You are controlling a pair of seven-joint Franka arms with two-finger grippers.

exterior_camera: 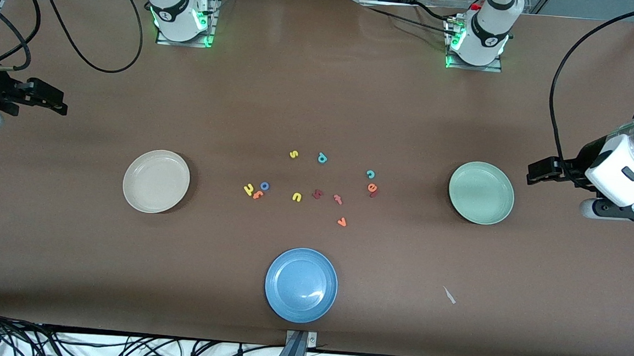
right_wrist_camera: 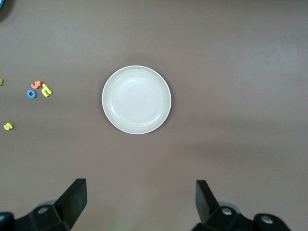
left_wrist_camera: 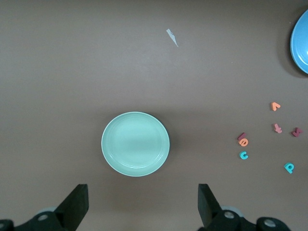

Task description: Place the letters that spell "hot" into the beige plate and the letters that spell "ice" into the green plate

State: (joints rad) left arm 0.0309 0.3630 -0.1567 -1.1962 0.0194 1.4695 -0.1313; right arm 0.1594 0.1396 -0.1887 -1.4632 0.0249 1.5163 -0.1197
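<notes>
The beige plate (exterior_camera: 156, 181) lies empty toward the right arm's end, the green plate (exterior_camera: 481, 192) empty toward the left arm's end. Between them, the yellow h (exterior_camera: 248, 190), blue o (exterior_camera: 265, 186) and orange t (exterior_camera: 257, 195) cluster on the beige plate's side. The teal c (exterior_camera: 370, 174), orange e (exterior_camera: 372, 188) and dark red i (left_wrist_camera: 241, 136) lie on the green plate's side, the i touching the e. My left gripper (left_wrist_camera: 143, 202) hangs open, up in the air past the green plate. My right gripper (right_wrist_camera: 141, 199) is open too, past the beige plate (right_wrist_camera: 136, 99).
A blue plate (exterior_camera: 301, 285) sits near the front edge. Other loose letters lie mid-table: yellow s (exterior_camera: 293, 154), teal p (exterior_camera: 322, 158), yellow u (exterior_camera: 296, 197), a dark red angular one (exterior_camera: 317, 194), a pinkish hooked one (exterior_camera: 337, 199), orange v (exterior_camera: 341, 222). A white scrap (exterior_camera: 449, 295) lies nearer the camera.
</notes>
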